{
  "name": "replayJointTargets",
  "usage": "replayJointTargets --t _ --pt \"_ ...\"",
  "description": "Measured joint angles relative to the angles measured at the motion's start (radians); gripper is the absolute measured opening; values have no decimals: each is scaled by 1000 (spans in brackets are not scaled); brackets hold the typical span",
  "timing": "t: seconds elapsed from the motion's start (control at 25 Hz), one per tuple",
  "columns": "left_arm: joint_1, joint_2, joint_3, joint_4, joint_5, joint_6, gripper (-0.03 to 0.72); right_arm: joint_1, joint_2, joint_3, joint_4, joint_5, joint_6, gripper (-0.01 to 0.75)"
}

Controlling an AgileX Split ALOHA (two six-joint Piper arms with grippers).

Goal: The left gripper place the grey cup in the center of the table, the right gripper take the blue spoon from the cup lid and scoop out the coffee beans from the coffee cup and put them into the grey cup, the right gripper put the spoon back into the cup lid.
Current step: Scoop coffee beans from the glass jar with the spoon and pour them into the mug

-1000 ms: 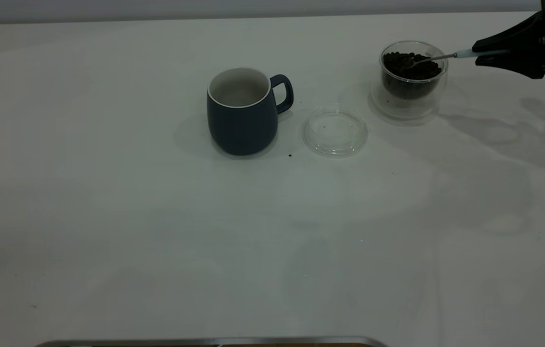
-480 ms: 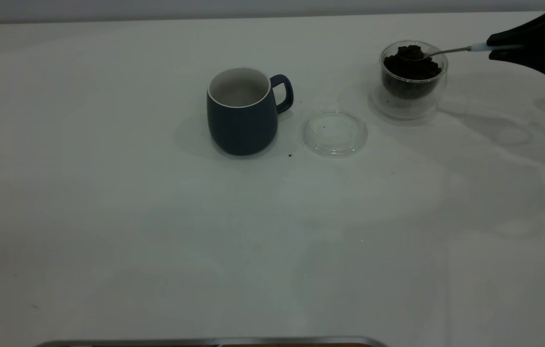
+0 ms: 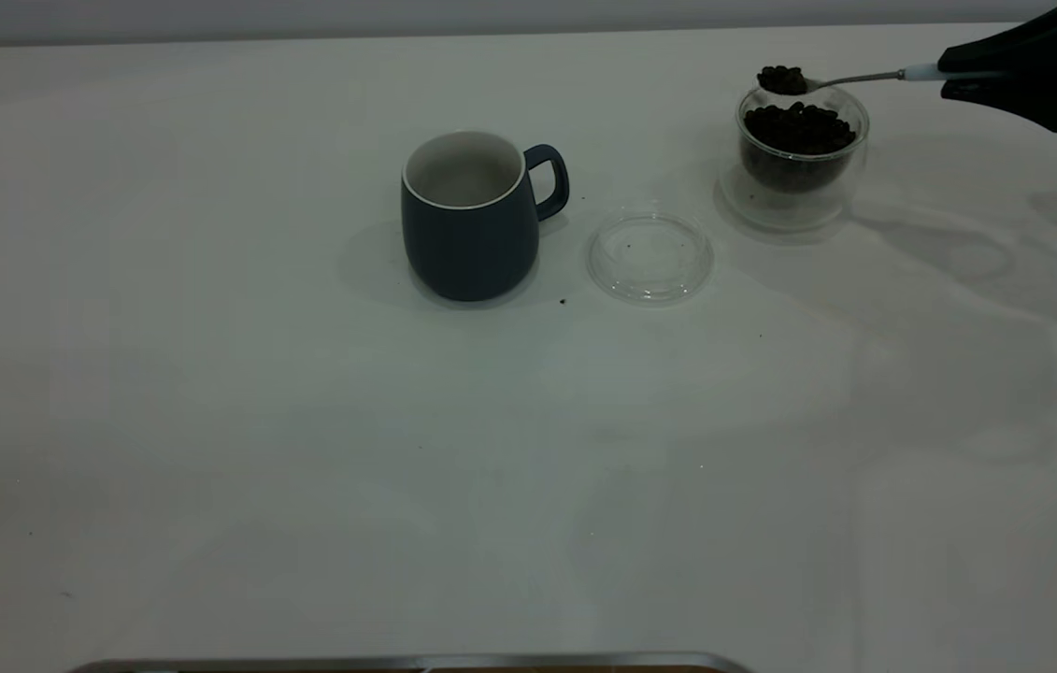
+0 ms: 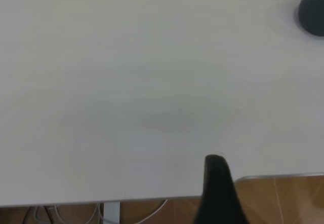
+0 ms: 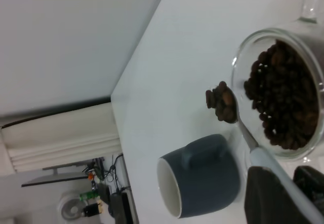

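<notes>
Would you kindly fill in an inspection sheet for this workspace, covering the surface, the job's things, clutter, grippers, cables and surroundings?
Surface: white table, a few dark specks near the cup lid.
Job's things: grey cup upright, no beans seen inside; cup lid beside it, without the spoon; coffee cup filled with coffee beans; blue spoon loaded, raised above the coffee cup's rim.
Clutter: nothing seen.
Grippers: right gripper shut on the spoon's handle; left gripper near the table's edge, away from the work.
Cables: some under the table edge in the left wrist view.
Surroundings: pale wall behind; wooden floor.
</notes>
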Motion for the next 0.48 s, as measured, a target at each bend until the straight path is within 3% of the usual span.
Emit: replayJointTargets --t 0.48 --pt "0 0 0 0 0 0 592 0 0 0 0 35 -25 106"
